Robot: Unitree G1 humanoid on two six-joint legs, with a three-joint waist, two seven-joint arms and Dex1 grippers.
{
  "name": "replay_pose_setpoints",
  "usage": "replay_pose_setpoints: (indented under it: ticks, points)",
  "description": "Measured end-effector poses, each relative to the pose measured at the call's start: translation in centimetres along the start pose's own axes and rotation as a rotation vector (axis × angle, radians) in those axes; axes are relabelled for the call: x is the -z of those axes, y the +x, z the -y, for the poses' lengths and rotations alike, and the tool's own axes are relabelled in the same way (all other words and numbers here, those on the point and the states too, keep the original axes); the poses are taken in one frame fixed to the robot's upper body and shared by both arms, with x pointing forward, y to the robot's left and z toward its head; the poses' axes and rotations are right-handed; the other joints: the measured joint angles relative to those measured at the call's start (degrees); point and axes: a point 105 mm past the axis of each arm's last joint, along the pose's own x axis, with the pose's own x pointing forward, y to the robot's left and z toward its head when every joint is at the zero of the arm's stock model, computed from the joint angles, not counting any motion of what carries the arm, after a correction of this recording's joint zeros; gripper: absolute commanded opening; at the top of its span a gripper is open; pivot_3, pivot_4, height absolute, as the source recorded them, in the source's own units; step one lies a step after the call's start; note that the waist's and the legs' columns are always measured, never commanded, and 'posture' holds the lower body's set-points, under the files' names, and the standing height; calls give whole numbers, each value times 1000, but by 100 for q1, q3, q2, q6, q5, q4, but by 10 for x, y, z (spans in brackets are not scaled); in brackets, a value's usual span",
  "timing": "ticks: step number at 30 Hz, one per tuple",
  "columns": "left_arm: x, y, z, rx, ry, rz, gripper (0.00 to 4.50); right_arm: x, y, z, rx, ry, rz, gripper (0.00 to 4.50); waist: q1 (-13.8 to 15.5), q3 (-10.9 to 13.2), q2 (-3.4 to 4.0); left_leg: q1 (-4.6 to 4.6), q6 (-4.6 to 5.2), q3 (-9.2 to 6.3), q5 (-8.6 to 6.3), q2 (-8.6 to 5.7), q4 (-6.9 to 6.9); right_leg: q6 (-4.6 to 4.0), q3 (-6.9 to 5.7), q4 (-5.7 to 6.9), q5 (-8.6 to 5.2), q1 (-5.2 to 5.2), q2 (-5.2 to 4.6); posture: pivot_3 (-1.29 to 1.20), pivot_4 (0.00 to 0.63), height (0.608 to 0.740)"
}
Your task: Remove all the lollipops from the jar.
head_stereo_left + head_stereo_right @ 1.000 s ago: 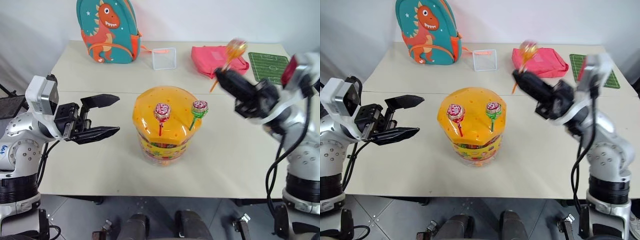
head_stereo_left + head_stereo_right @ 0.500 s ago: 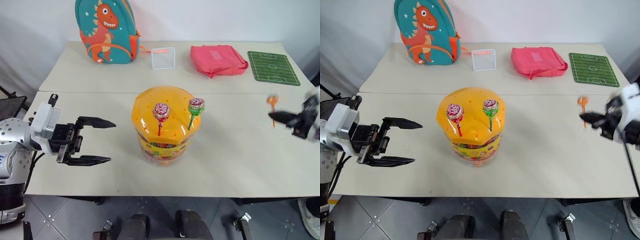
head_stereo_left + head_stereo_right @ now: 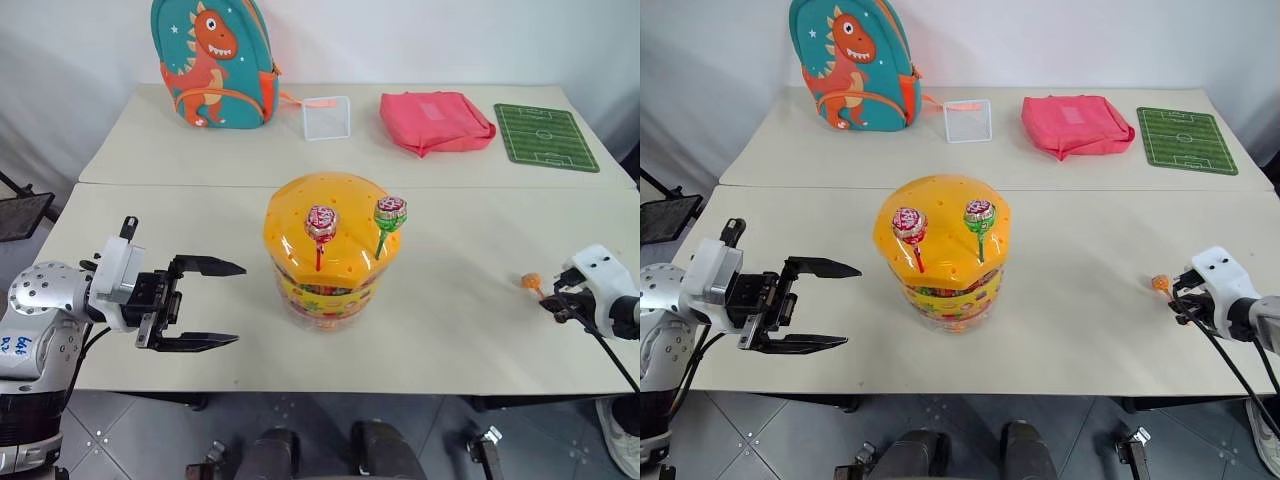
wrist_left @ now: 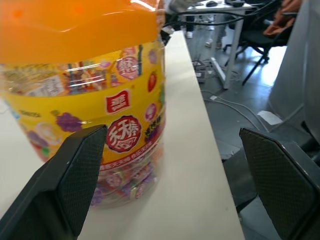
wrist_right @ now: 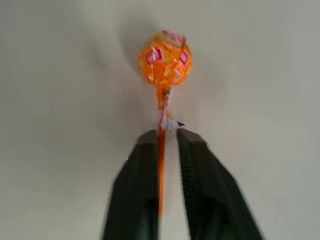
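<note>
The jar [image 4: 100,115], just ahead of the left claw [image 4: 175,170], is cut off at the left wrist view's top and side, so its lid's dome is out of sight. Between the right claw's [image 5: 167,137] fingers [image 5: 142,170] the orange stick's lower end is hidden; whether they touch it cannot be told.

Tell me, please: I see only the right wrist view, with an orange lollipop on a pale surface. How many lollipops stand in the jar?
Observer: Two, a red-pink lollipop and a green-pink lollipop, both upright in the orange lid of the jar.
Operator: Where is the left gripper?
Observer: The left gripper is open, level with the jar on its left side, not touching it.
Operator: And my lollipop?
Observer: The orange lollipop is on the table, far to the right of the jar.
</note>
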Motion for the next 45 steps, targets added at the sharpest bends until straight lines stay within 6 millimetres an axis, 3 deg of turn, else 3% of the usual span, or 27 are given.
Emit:
replay_pose_setpoints:
  ticks: [6,9,15,18,26,29,32,35,41,45]
  points:
    - [-1,0,-3,-28,-5,5,4500,5,-8,0,-35,16,8,3579,17,1,1,-4,0,1,0,-1,2,0,0,-1,0,-1,-1,0,150,740]
    - [-3,0,-6,-42,-9,20,4500,-5,-19,-6,-123,-54,115,4475,15,2,3,-3,1,3,0,-2,2,1,-1,-1,0,-1,0,0,150,740]
    - [-7,0,-9,-68,-54,81,4500,-54,-61,-22,-336,-213,554,4475,-11,3,3,6,0,4,0,2,1,1,-3,0,0,6,4,0,150,740]
    - [-6,2,-7,-59,-84,115,4500,-87,-77,-65,-558,-240,873,4475,-35,4,4,7,-5,5,-1,11,5,-1,-4,5,2,5,10,0,150,740]
    - [-9,2,-9,-56,-79,121,4500,-128,-98,-165,-879,-368,1062,4475,23,7,9,0,-7,-15,-3,7,11,-2,-12,0,3,5,4,0,150,740]
    - [-9,3,-8,-48,-76,120,4500,-146,-101,-169,-877,-346,1122,4475,29,7,9,0,-7,-19,-3,5,11,-2,-14,1,3,5,2,0,150,740]
    - [-9,3,-8,-46,-78,119,4500,-151,-103,-173,-915,-343,1128,4475,37,7,9,-3,-8,-28,-4,5,5,-2,-20,0,3,4,2,0,150,740]
    - [-9,4,-8,-43,-78,119,4500,-153,-104,-182,-975,-328,1125,3922,12,7,9,-3,-9,-28,-4,5,5,-2,-20,0,3,4,3,0,150,740]
    - [-10,5,-9,-37,-71,118,4500,-163,-110,-201,-1045,-382,1128,2021,-7,7,9,-1,-9,-27,-3,6,8,-3,-20,4,3,3,4,0,150,740]
    - [-10,6,-10,-40,-69,117,4500,-168,-107,-207,-1052,-393,1109,2021,-5,7,9,-2,-9,-27,-4,5,7,-3,-19,1,3,3,3,0,150,740]
